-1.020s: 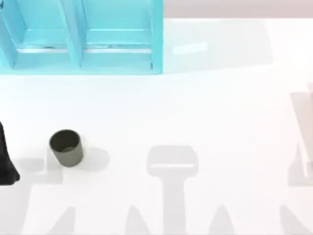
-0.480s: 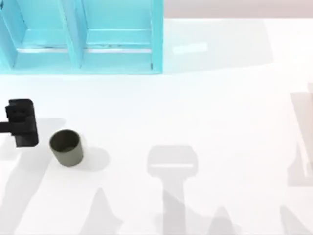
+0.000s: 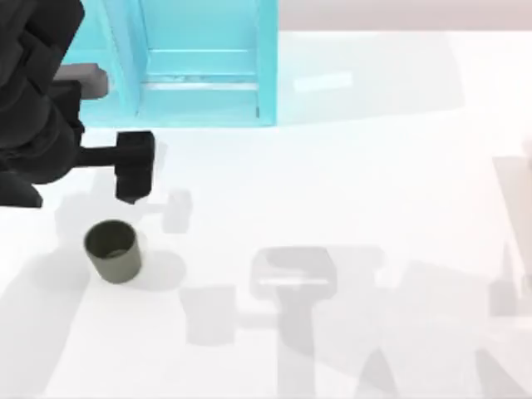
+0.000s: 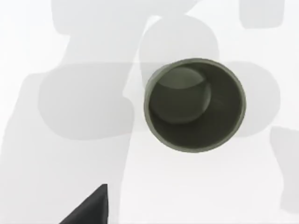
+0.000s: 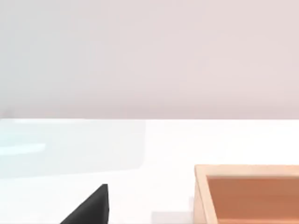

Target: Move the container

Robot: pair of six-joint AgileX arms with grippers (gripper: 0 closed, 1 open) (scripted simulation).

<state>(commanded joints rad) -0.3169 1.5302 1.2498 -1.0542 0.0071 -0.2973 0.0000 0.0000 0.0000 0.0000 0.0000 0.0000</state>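
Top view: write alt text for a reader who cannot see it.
A small olive-grey cup stands upright on the white table near its left side. The black left arm reaches in from the upper left, its end effector above the cup, in front of a turquoise shelf.

No readable text anywhere

We are finding no letters, numbers, labels, brand marks or signs: the container point(image 3: 113, 250) is showing plain matte sides and a bare inside, the turquoise shelf unit point(image 3: 199, 62) is carrying no markings, the white tabletop point(image 3: 374, 183) is bearing nothing printed, and the wooden box point(image 5: 250, 193) in the right wrist view is showing unmarked walls.
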